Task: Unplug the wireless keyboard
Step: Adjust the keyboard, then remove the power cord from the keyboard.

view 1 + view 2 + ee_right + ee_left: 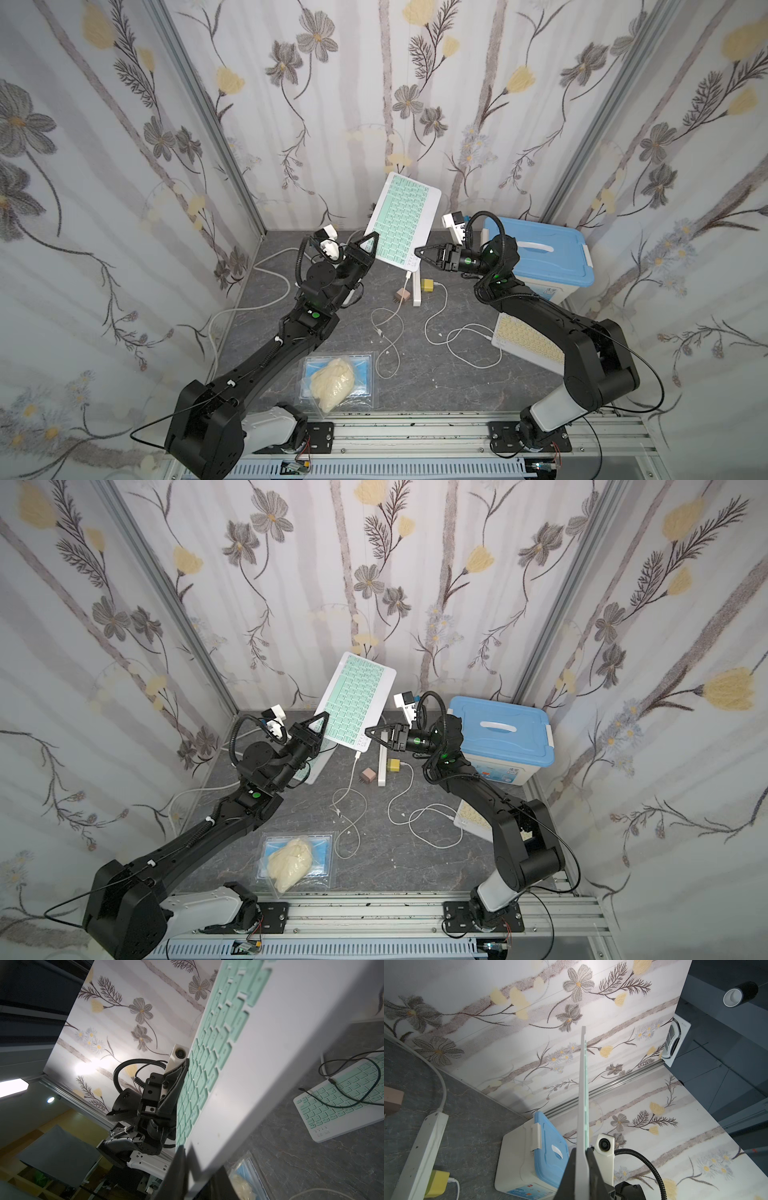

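The wireless keyboard (403, 220) (353, 702), white with mint-green keys, hangs tilted in the air above the back of the table. My left gripper (375, 235) (581, 1150) is shut on its left edge, which shows edge-on in the left wrist view. My right gripper (417, 251) (199, 1159) is closing on the keyboard's lower right corner (207, 1147). A white cable (399, 307) is plugged into the keyboard's lower edge by its plug (409, 277) (356, 756) and trails down in loops on the table.
A blue-lidded box (540, 249) stands behind my right arm. A white power strip (416, 286) with a yellow charger (427, 285) and a brown adapter (402, 295) lies under the keyboard. Also here are a second white cable (457, 336), a yellow-keyed keyboard (523, 336), another green keyboard (342, 1093) and a bagged item (336, 380).
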